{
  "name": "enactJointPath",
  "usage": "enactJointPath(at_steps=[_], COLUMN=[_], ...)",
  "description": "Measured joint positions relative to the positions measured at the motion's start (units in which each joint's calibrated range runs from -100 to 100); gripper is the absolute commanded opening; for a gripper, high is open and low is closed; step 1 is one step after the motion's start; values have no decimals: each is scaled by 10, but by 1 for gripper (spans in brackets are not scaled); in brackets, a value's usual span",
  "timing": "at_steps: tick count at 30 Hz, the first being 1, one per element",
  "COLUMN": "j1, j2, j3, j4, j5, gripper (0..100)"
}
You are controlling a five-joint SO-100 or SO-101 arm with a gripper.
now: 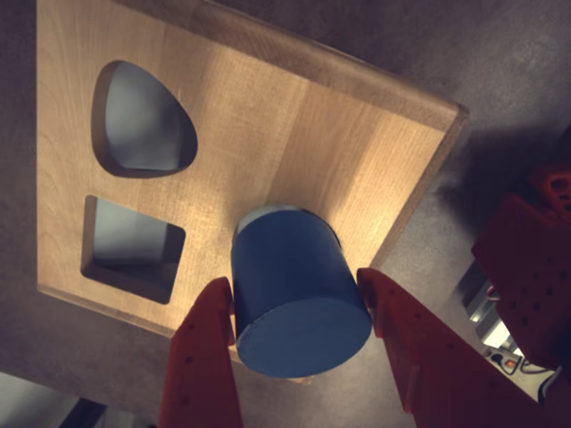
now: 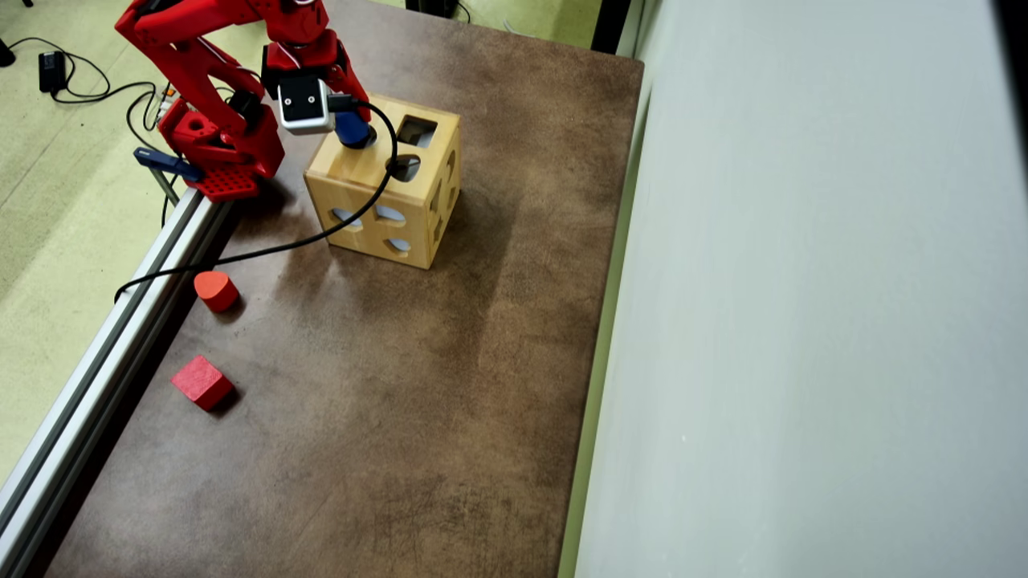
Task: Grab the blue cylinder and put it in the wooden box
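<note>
The jaws are clamped on the blue cylinder [image 1: 299,294], one red finger [image 1: 203,357] being pressed against each side of it in the lower centre of the wrist view. The cylinder is held tilted over the top face of the wooden box [image 1: 268,134], its far end lying at or just inside a hole in that face; the hole itself is hidden by the cylinder, and the depth of entry cannot be told. Two further cut-outs are shown at the left of the wrist view, one rounded, one square. Only a pale interior is seen through them; no contents can be made out.

In the overhead view, the gripper [image 2: 351,120] and cylinder [image 2: 352,128] are located at the upper left, at the far left part of the box's top. The brown worktop [image 2: 385,385] is shown only fully here, together with a red rounded block [image 2: 216,290] and a red cube [image 2: 201,382], both well apart from the box at the left edge.
</note>
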Motion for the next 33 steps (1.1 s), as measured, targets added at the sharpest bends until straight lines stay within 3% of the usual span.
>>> enactJointPath(at_steps=[15,24,33], j1=[-15,-16,-27], j2=[0,0,0], j3=[0,0,0], j4=[0,0,0], j5=[0,0,0], gripper=[7,23,24])
